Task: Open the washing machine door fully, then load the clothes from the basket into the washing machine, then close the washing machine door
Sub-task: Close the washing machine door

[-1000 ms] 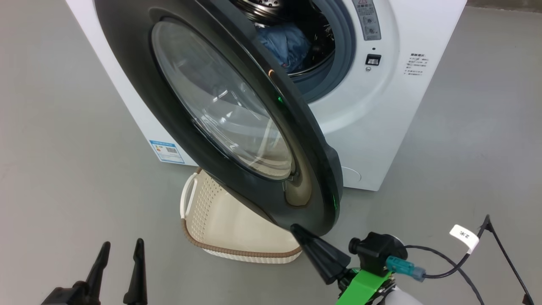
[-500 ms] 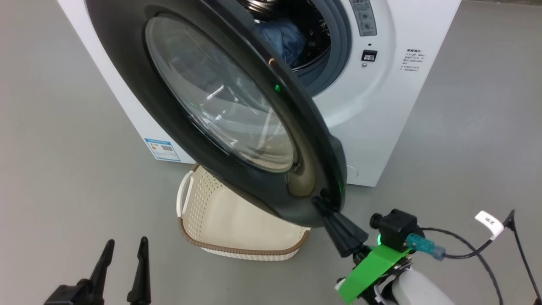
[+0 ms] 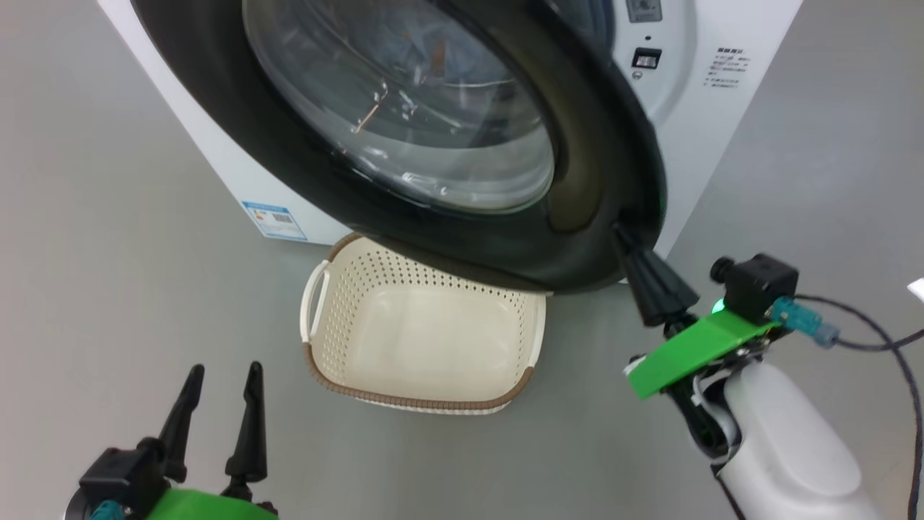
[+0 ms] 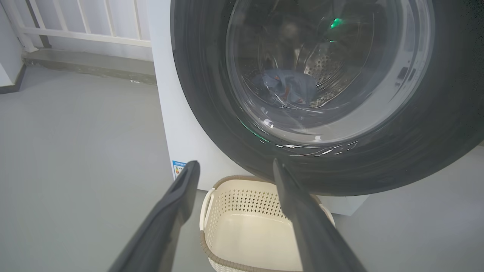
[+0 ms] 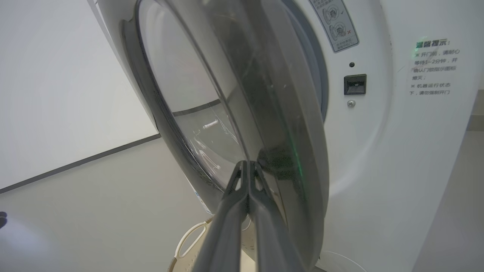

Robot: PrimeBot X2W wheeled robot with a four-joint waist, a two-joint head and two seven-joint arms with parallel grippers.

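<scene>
The washing machine door [image 3: 592, 144], glossy black with a bulging glass window, stands partly open in front of the white washing machine [image 3: 711, 115]. My right gripper [image 3: 624, 238] is shut, its tip pressed against the door's lower right edge; in the right wrist view the shut gripper [image 5: 247, 165] touches the door [image 5: 264, 94] rim. Behind the glass, the blue clothes [image 4: 287, 87] lie inside the drum. The cream basket [image 3: 426, 399] sits empty on the floor below the door. My left gripper [image 3: 224, 372] is open at the lower left, away from the basket [image 4: 245, 198].
Grey floor surrounds the machine. A blue label [image 3: 273, 220] marks the machine's lower front and a latch slot [image 5: 354, 84] sits right of the door. A black cable [image 3: 866, 339] trails from my right wrist. A white railing [image 4: 87, 26] stands far behind.
The door has swung much nearer to shut, covering the drum opening, with my shut right gripper moving up and towards the machine against its edge. The head camera has shifted too.
</scene>
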